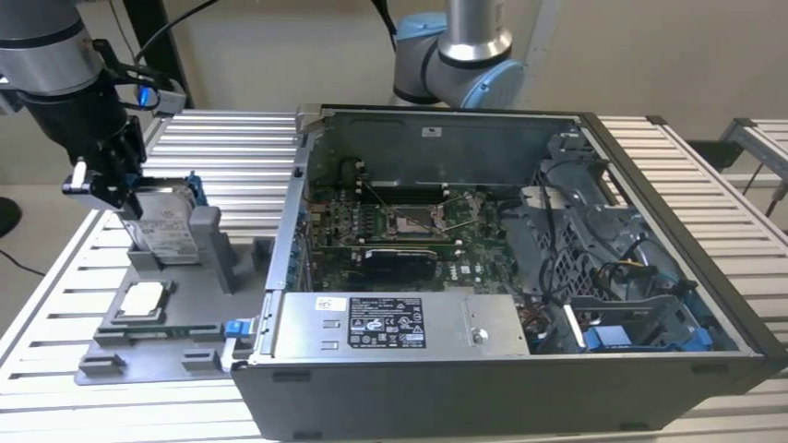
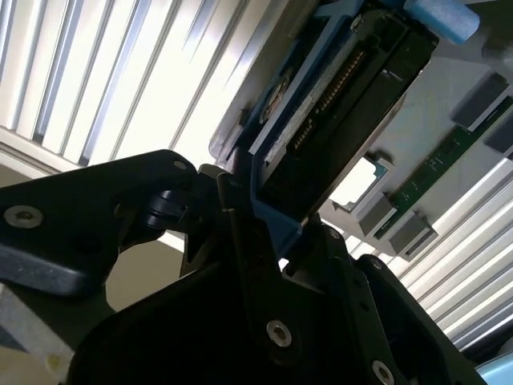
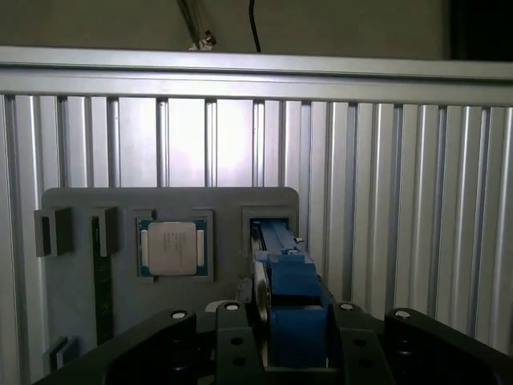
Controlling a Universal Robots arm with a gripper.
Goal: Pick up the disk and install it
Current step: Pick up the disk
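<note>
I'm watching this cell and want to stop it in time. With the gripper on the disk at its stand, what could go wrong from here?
1. The gripper seems to clamp the disk only by the top edge of its blue bracket, so it could tilt or slip.
2. The disk's lower end looks seated in the grey stand; a skewed lift might bind.
3. The chip lies close beside the stand and could be knocked.
</note>
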